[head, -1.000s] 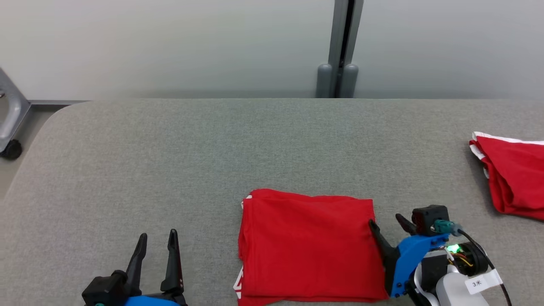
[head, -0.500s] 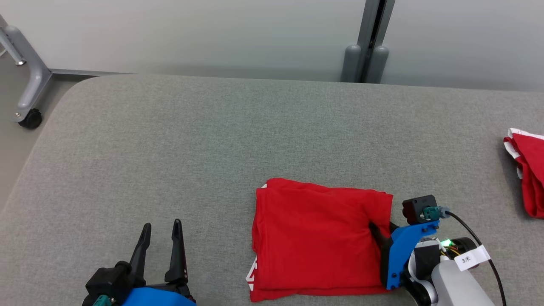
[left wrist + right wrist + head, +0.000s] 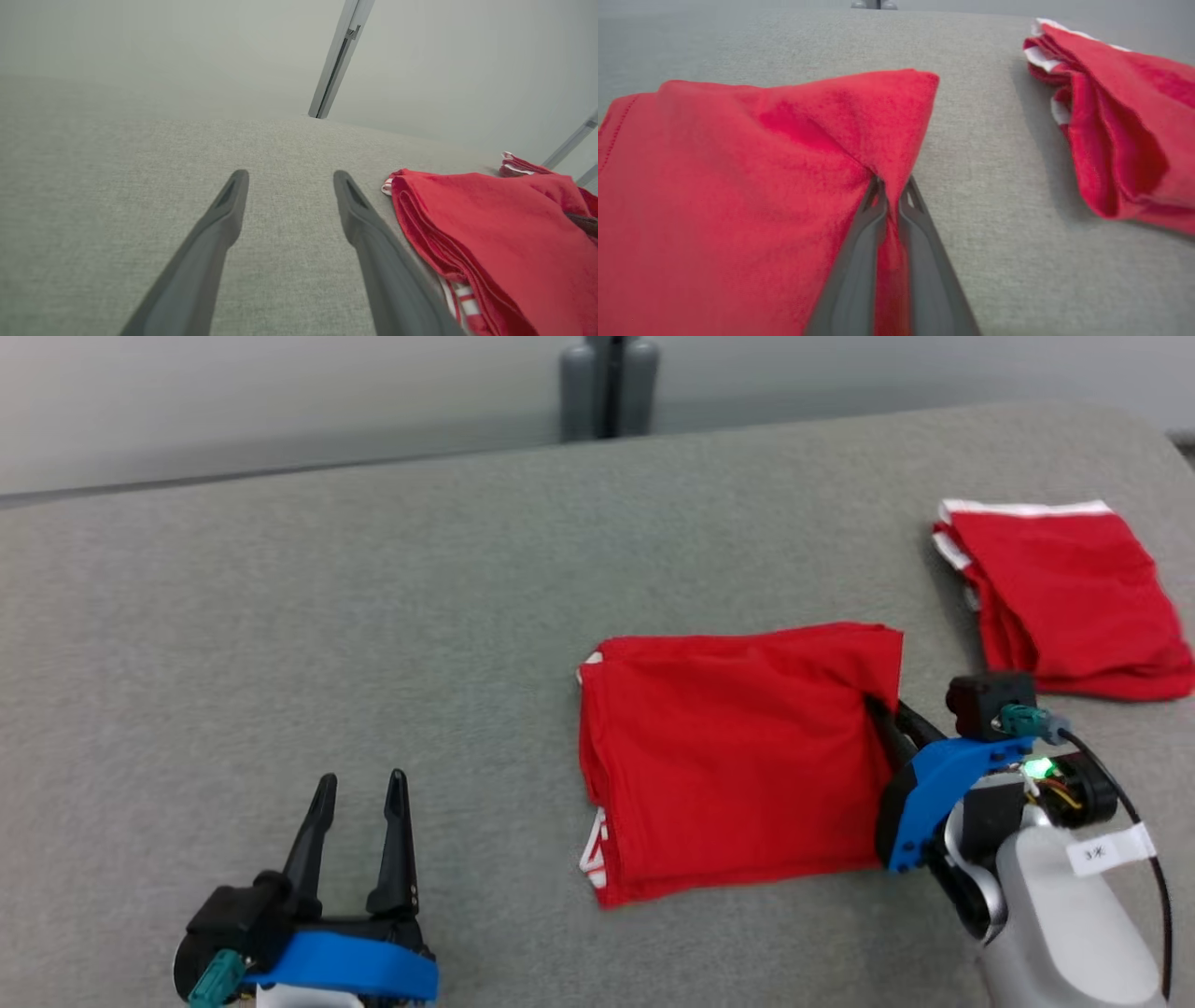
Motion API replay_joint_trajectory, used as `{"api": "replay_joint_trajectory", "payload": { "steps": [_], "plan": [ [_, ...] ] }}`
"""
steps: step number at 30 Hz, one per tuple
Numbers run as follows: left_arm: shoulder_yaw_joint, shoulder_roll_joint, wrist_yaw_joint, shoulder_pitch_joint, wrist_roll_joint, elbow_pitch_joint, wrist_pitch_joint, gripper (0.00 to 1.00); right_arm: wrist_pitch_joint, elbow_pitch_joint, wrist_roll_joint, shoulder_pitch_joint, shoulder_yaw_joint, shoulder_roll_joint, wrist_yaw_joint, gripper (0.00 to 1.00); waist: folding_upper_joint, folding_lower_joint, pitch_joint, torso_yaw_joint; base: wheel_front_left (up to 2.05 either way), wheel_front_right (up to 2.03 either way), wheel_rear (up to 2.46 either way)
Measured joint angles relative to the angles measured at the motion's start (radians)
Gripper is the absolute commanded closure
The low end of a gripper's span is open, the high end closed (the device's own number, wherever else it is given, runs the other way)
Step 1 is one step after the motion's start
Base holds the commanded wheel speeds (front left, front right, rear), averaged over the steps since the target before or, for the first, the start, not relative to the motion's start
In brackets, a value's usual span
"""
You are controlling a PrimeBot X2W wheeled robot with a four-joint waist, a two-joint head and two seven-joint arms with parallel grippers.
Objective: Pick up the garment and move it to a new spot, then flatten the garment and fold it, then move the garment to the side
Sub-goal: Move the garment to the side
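Closest to us, lower left in the head view, our left jaws are spread wide with nothing between them. The dark fingers [image 3: 397, 840] sit over bare grey desk [image 3: 280, 616], a little way left of the cloth.

Over on the right, our right jaws are clamped tight on the right edge of the folded red garment [image 3: 738, 756]. In the wrist view those fingers [image 3: 859, 261] pinch a ridge of cloth that puckers up toward the far right corner. Honestly we can't tell how many layers are in the pinch.

The garment lies as a rough rectangle mid-desk, with white striped trim peeking out at its left edge. Farther back on the right, a second red garment [image 3: 1064, 597] with white trim lies folded, apart from ours. Beyond the desk's far edge there's a grey post [image 3: 609, 387].
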Motion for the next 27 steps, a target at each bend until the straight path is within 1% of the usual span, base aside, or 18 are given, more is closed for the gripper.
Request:
{"api": "replay_joint_trajectory", "payload": {
  "steps": [3, 8, 13, 18, 23, 25, 27],
  "plan": [
    [0.0, 0.005, -0.001, -0.013, 0.009, -0.009, 0.0, 0.0, -0.002, -0.053, -0.001, -0.003, -0.01, -0.02, 0.0, 1.0, 0.0, 0.0, 0.026, -0.073, 0.0, 0.0, 0.0],
    [-0.007, 0.026, -0.008, -0.039, 0.024, -0.017, 0.002, 0.0, 0.007, -0.136, 0.004, -0.01, -0.018, -0.03, 0.0, 1.0, 0.0, 0.0, 0.059, -0.181, 0.0, 0.0, 0.0],
    [-0.022, 0.038, -0.009, -0.059, 0.033, -0.028, 0.015, 0.0, 0.008, -0.179, 0.017, -0.008, -0.035, -0.025, 0.0, 1.0, 0.0, 0.0, 0.068, -0.242, 0.0, 0.0, 0.0],
    [-0.032, 0.047, -0.009, -0.061, 0.033, -0.034, 0.024, 0.0, 0.005, -0.195, 0.024, 0.001, -0.059, -0.012, 0.0, 1.0, 0.0, -0.0001, 0.067, -0.25, 0.0, 0.0, 0.0],
    [-0.035, 0.049, -0.008, -0.061, 0.032, -0.036, 0.028, 0.0, 0.013, -0.207, 0.025, -0.022, -0.062, -0.01, 0.0, 1.0, 0.0, -0.0001, 0.06, -0.225, 0.0, 0.0, 0.0],
    [-0.035, 0.05, -0.007, -0.059, 0.031, -0.036, 0.028, 0.0, 0.03, -0.208, 0.025, -0.055, -0.061, -0.018, 0.0, 1.0, 0.0, -0.0001, 0.055, -0.212, 0.0, 0.0, 0.0],
    [-0.038, 0.049, -0.002, -0.058, 0.03, -0.035, 0.028, 0.0, 0.049, -0.207, 0.02, -0.088, -0.063, -0.044, 0.0, 1.0, 0.0, -0.0001, 0.049, -0.196, 0.0, 0.0, 0.0]
  ]
}}
